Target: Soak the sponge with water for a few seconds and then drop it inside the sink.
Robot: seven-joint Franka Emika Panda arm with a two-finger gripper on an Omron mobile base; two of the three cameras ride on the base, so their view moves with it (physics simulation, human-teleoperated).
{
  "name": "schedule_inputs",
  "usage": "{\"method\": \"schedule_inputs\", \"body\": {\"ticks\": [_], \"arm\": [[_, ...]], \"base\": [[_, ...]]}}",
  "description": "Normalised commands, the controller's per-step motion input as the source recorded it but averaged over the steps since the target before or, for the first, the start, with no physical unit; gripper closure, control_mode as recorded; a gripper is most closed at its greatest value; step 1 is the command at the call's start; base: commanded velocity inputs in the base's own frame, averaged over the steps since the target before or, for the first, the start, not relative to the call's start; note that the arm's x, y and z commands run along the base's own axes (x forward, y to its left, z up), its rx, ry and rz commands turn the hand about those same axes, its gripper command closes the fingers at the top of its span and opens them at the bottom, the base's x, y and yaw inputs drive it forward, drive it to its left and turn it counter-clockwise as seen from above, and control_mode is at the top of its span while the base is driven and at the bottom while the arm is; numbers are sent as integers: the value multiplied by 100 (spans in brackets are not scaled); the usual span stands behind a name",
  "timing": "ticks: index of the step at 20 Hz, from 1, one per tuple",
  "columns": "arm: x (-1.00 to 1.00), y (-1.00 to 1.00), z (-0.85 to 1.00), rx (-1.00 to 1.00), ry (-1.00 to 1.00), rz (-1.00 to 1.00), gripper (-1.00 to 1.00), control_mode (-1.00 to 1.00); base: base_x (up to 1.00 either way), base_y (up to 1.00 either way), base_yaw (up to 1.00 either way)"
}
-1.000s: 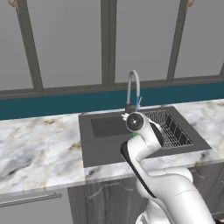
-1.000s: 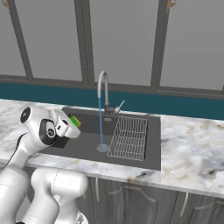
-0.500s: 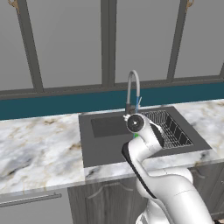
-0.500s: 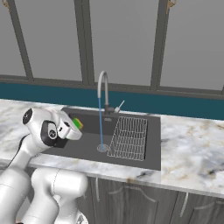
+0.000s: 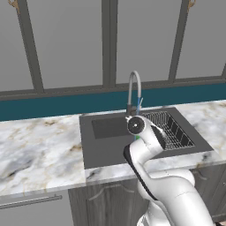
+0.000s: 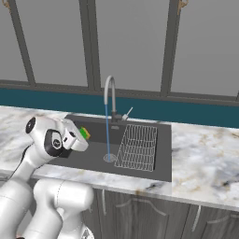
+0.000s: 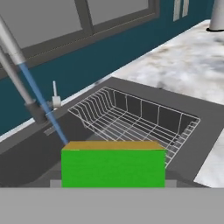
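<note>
Marbled white stone surface [image 6: 200,158]: dark grey recessed sink [image 6: 93,151]; pincer [image 6: 79,136] closed on small green, yellow-backed sponge [image 6: 84,133], held over basin's left part; thin blue water stream [image 6: 107,133]; wire rack [image 6: 137,147] rightward.

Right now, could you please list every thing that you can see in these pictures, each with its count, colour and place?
sponge: one, green with a yellow layer, held at the gripper over the basin's left part, beside the stream
water: one thin pale blue stream, falling from the faucet to the drain
sink: one, dark grey, recessed in the counter
faucet: one, grey, curved, behind the sink
wire rack: one, metal, in the sink's right part
counter: one, white marble, around the sink
windows: grey panes above a teal band
gripper: one, shut on the sponge
</note>
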Motion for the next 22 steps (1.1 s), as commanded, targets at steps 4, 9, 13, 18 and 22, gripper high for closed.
{"method": "schedule_inputs", "body": {"ticks": [4, 9, 13, 18, 22], "arm": [[4, -15, -8, 0, 0, -3, 100, -100], [10, -12, -14, 0, 1, -1, 100, -100], [15, -1, -24, 0, 1, 0, 100, -100], [21, 0, -28, 0, 0, 0, 100, -100], [21, 0, -26, 0, 0, 0, 100, -100]], "base": [[0, 0, 0], [0, 0, 0], [0, 0, 0], [0, 0, 0], [0, 0, 0]]}}
